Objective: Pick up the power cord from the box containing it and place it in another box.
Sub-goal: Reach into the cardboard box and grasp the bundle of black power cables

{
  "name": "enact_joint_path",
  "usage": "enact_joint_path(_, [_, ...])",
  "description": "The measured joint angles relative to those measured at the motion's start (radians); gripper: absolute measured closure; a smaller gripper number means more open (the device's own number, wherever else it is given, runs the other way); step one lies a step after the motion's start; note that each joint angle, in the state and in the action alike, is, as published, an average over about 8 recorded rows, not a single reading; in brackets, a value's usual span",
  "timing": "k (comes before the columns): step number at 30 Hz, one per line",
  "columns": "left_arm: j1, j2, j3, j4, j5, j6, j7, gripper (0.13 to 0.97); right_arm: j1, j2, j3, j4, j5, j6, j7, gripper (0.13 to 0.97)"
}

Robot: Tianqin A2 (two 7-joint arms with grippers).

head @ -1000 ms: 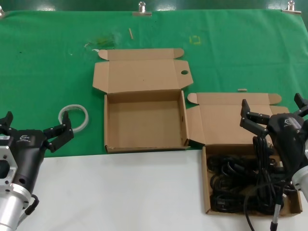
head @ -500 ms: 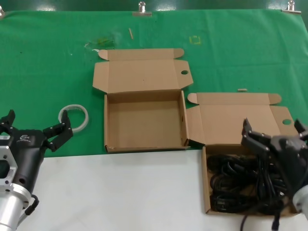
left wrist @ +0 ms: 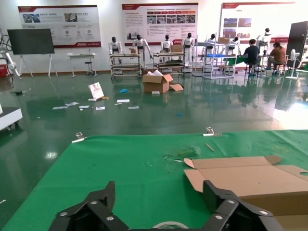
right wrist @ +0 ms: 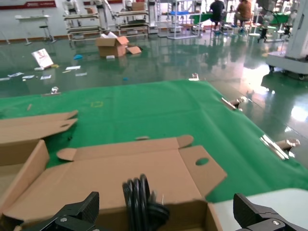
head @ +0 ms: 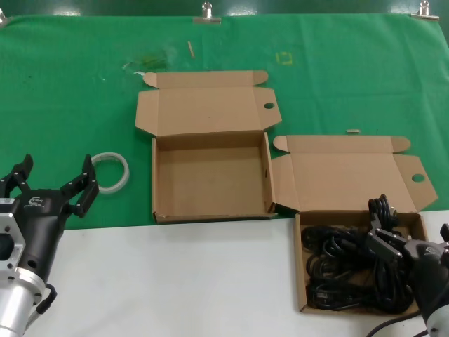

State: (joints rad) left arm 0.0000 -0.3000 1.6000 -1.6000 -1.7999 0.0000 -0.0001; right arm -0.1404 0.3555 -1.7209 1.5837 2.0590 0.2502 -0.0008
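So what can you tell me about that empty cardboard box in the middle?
The empty box is a shallow brown cardboard mailer lying flat on the green cloth, near the cloth's front edge. Its hinged lid is folded back flat, with small tabs at the corners and one round hole near its right end. The floor is bare. Neither claw touches it.

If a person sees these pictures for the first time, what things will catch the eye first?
First, the tangled black power cord filling the brown box at the front right, with the right gripper open and low over it. Next, the empty open box at the centre on the green cloth. The left gripper waits open at the front left.
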Motion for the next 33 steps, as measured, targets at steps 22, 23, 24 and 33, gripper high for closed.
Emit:
enact_joint_path(22, [0.0, 0.0, 0.0, 0.0, 0.0, 0.0, 0.0, 0.807, 0.053, -0.204, 0.232, -0.175, -0.197, -0.303, -0.012, 0.292])
enact_joint_path(23, [0.0, 0.0, 0.0, 0.0, 0.0, 0.0, 0.0, 0.826, 0.055, -0.207, 0.233, -0.176, -0.199, -0.308, -0.015, 0.315])
enact_joint_path(24, [0.0, 0.0, 0.0, 0.0, 0.0, 0.0, 0.0, 0.845, 0.057, -0.209, 0.233, -0.177, -0.2, -0.312, -0.019, 0.337])
enact_joint_path(33, [0.0, 0.0, 0.0, 0.0, 0.0, 0.0, 0.0, 0.935, 0.061, -0.246, 0.242, -0.173, -0.208, -0.333, -0.049, 0.526])
